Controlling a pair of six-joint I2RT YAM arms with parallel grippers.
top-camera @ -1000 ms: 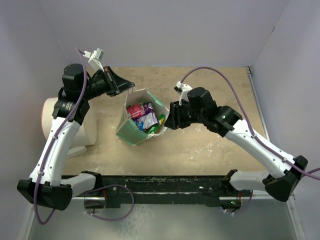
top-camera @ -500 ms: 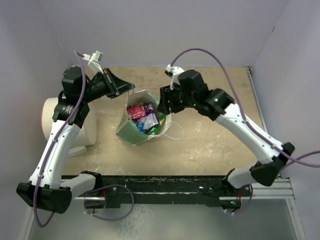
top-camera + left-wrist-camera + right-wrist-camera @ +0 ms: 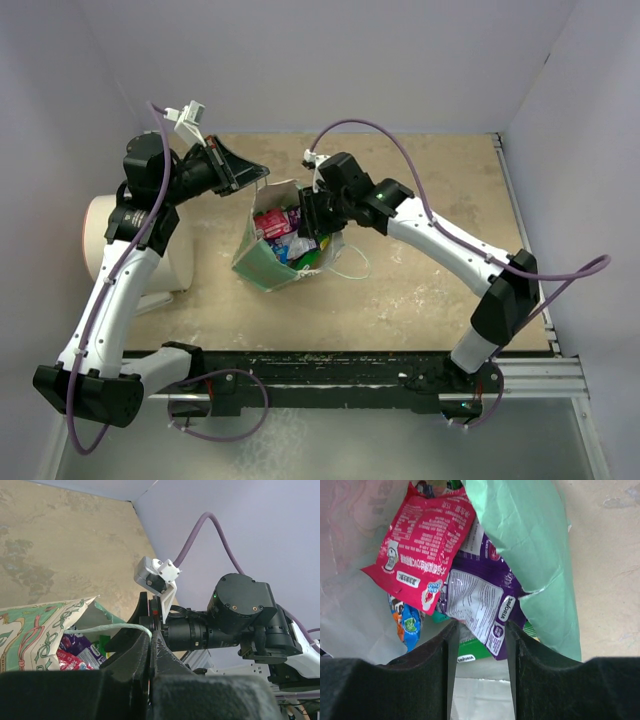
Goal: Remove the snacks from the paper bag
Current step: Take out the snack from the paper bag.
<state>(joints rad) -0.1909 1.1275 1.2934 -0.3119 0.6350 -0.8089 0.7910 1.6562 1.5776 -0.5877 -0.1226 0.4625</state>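
Note:
The paper bag [image 3: 262, 262] stands open mid-table, with its whitish interior [image 3: 530, 545] and mint front [image 3: 30, 630] showing. Inside lie snacks: a red packet [image 3: 422, 540], a purple packet [image 3: 480, 600], a blue wrapper [image 3: 407, 622] and a green packet [image 3: 470, 647]; they also show in the top view [image 3: 285, 232]. My left gripper [image 3: 255, 176] is shut on the bag's string handle [image 3: 110, 628] and holds it up at the bag's far left corner. My right gripper [image 3: 314, 216] is open over the bag's mouth, its fingers [image 3: 445, 645] either side of the purple packet's lower edge.
A white cylinder [image 3: 100, 235] lies at the table's left edge beside my left arm. The bag's other string handle [image 3: 350, 262] droops onto the table to the right of the bag. Walls close in at the back and both sides.
My right arm has swung left and down from beside the bag's right side until its gripper sits over the bag's mouth. The left gripper and the bag have not moved.

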